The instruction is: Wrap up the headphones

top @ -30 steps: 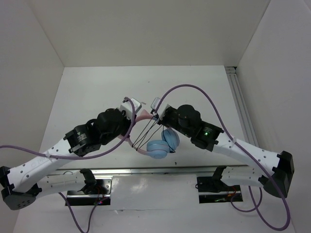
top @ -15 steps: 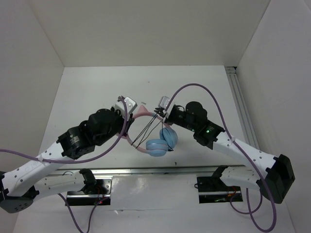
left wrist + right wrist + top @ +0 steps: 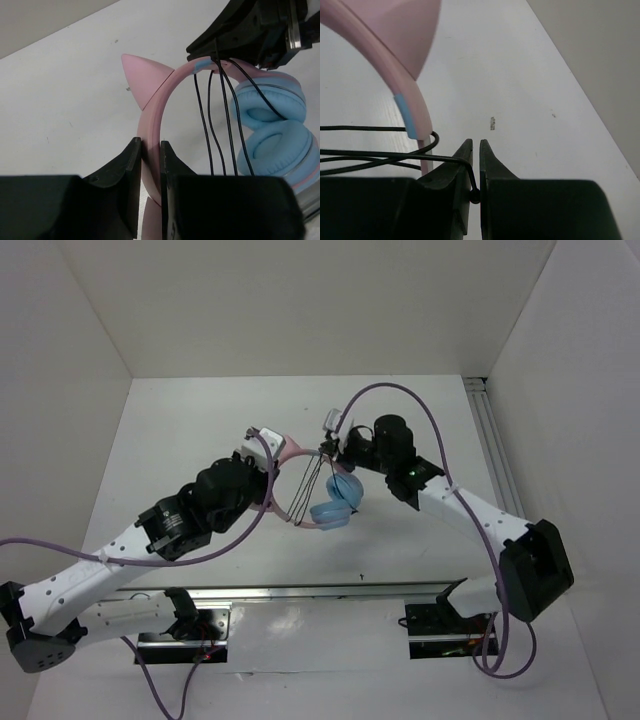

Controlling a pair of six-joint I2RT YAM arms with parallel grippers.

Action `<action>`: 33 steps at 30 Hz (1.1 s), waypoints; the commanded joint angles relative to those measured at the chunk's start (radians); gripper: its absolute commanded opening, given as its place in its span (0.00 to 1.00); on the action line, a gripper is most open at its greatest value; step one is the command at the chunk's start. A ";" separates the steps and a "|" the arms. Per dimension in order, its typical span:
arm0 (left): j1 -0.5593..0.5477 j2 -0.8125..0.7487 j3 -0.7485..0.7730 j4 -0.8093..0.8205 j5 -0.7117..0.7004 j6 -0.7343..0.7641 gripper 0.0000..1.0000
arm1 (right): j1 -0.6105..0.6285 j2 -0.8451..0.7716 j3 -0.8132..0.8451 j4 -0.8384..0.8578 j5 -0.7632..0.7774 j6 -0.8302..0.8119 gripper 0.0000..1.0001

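The headphones [image 3: 330,502] hang above the table between both arms, with a pink cat-eared headband [image 3: 150,115] and two light blue ear cups [image 3: 272,145]. The thin black cord [image 3: 220,125] runs in several strands across the headband's arc. My left gripper [image 3: 150,150] is shut on the pink headband. My right gripper [image 3: 475,150] is shut on the black cord [image 3: 395,159], pinched deep between the jaws, close beside the headband's top [image 3: 410,107]. In the top view my left gripper [image 3: 270,452] and my right gripper [image 3: 330,445] face each other across the headband.
Thick purple robot cables [image 3: 420,410] loop above both arms. A metal rail [image 3: 492,440] runs along the table's right edge. White walls close in the table on the left, back and right.
Both grippers have carried the headphones away from the arm bases. The right gripper has moved only a little, and the ear cups have moved with it.
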 commanded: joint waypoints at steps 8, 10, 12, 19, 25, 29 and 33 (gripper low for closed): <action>-0.032 0.072 -0.132 0.068 0.138 -0.058 0.00 | -0.247 0.253 0.287 0.077 0.217 -0.034 0.00; -0.032 0.127 -0.141 0.097 0.166 -0.045 0.00 | -0.256 0.274 0.299 0.096 0.207 -0.034 0.00; -0.032 0.158 -0.159 0.147 0.189 -0.045 0.00 | -0.256 0.285 0.299 0.105 0.193 -0.034 0.00; -0.032 0.210 -0.253 0.269 0.191 -0.056 0.00 | -0.265 0.348 0.339 0.080 0.145 -0.034 0.00; -0.032 0.201 -0.274 0.292 0.151 -0.056 0.00 | -0.247 0.368 0.328 0.091 0.145 -0.025 0.00; -0.022 0.180 -0.284 0.292 0.149 -0.065 0.00 | -0.238 0.406 0.337 0.082 0.171 -0.025 0.00; -0.012 0.170 -0.284 0.272 0.149 -0.075 0.00 | -0.238 0.454 0.356 0.082 0.171 0.002 0.00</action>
